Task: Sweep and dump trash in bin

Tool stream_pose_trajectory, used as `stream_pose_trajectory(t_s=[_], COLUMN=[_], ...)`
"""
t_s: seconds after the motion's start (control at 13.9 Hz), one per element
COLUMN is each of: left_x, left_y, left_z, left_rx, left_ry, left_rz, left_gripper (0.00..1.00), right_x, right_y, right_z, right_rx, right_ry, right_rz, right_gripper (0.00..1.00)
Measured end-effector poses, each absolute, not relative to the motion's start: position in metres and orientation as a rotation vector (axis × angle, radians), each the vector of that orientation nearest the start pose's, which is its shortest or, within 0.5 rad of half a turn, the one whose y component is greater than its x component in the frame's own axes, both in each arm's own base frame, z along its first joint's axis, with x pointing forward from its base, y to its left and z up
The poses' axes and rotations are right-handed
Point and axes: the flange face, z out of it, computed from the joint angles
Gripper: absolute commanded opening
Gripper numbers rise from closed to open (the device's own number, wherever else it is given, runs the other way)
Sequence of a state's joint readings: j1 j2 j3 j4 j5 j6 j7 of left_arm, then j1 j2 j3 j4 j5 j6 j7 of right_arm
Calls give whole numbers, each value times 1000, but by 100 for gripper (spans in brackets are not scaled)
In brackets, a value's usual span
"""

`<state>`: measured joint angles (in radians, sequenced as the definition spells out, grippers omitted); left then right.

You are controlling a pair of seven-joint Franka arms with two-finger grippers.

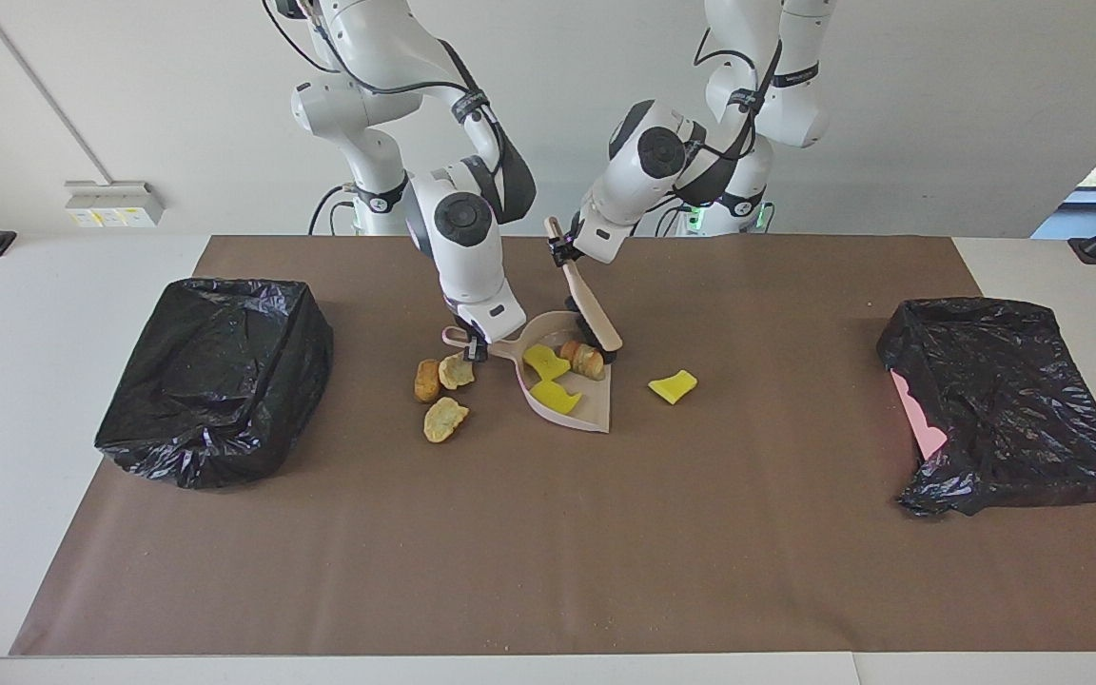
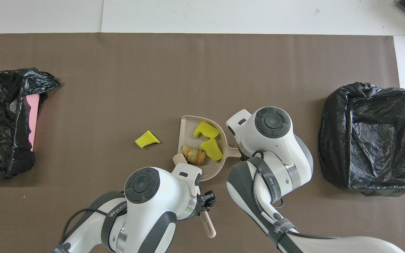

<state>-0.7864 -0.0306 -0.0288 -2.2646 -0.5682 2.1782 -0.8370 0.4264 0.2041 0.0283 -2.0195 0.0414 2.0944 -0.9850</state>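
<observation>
The left gripper clenches the brush, its head in the dustpan against a brown lump and two yellow scraps. The right gripper grips the dustpan's handle; three lumps lie just beside it. One yellow scrap lies on the mat.

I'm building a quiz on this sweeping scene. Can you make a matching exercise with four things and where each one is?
Things:
1. brush
2. dustpan
3. bread-like lump beside the brush head
4. lone yellow scrap

Places:
A. on the mat, outside the dustpan, toward the left arm's end
B. held by the left gripper
C. in the dustpan with two yellow scraps
D. handle held by the right gripper

Pairs: 1-B, 2-D, 3-C, 4-A
</observation>
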Motion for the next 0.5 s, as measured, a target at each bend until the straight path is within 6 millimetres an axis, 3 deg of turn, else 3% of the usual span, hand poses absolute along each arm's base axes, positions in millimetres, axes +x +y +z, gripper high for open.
stream_pose_trajectory(t_s=[0.14,0.29,0.5], left_x=[339,351,377], left_y=[-385,-369,-336], left_z=[372,376,405], left_rx=[-3334,-3352,-3315], left_ry=[-420,-268,-94], left_rz=[638,682,659], left_gripper=[0,0,0], right_x=[515,514,514], right_y=[253,253,253], right_z=[341,341,341], right_rx=[-2327,-2327,-2327], right_ry=[-1993,-1993,-1993], right_rz=[175,175,175], right_gripper=[0,0,0])
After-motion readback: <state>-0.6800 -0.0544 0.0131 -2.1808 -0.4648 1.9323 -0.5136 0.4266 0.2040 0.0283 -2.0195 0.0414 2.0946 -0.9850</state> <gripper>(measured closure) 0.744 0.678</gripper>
